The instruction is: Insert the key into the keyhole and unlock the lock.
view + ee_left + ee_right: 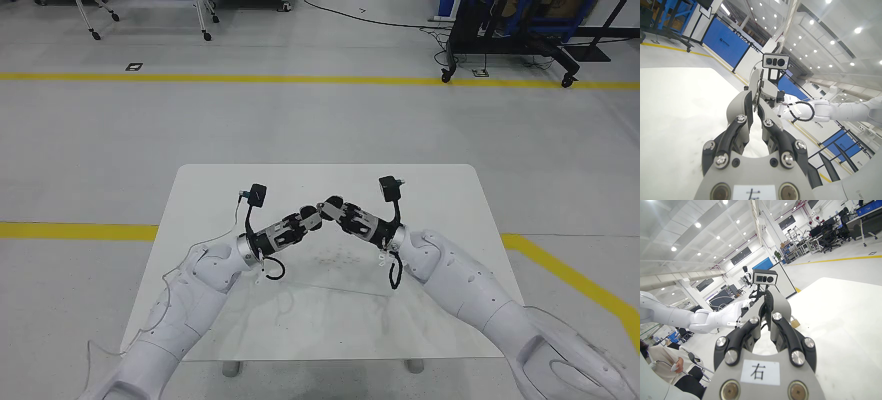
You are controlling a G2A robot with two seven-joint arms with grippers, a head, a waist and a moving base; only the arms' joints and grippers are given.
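Your left claw [755, 103] is clamped on one key [758, 89], held above mid-worktop [430, 200]. The key's long axis runs along the fingers, towards the right claw [765, 302], whose fingers are drawn together on its far end. One brass lock [795, 322] sits just beside that claw, shackle up.

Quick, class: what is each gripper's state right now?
Left gripper: shut on a thin metal piece.
Right gripper: shut; what it holds cannot be told.
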